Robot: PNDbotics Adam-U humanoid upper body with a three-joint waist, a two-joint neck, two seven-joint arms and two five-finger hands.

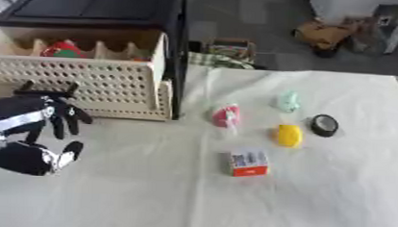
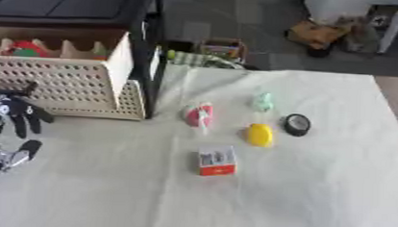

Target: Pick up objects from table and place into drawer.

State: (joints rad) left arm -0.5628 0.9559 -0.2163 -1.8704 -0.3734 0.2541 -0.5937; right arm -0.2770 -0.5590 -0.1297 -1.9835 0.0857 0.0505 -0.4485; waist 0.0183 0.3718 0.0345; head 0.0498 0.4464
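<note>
I'm holding my left hand (image 1: pixel 42 128) low beside the drawer (image 1: pixel 77 81), fingers relaxed and grasping nothing. The small box (image 1: pixel 248 163) is lying nearest, right of the drawer; beyond it are the yellow object (image 1: pixel 289 135) and pink object (image 1: pixel 227 116). I'd approach the box from above.

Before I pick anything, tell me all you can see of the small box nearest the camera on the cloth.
The box is a small carton, white on top with a dark printed patch like a label or barcode, and a red-orange band along its near edge. It looks like card. It lies flat and closed on the white cloth, slightly askew, nearer than the yellow thing and the pink thing, apart from both. No hand touches it.
</note>
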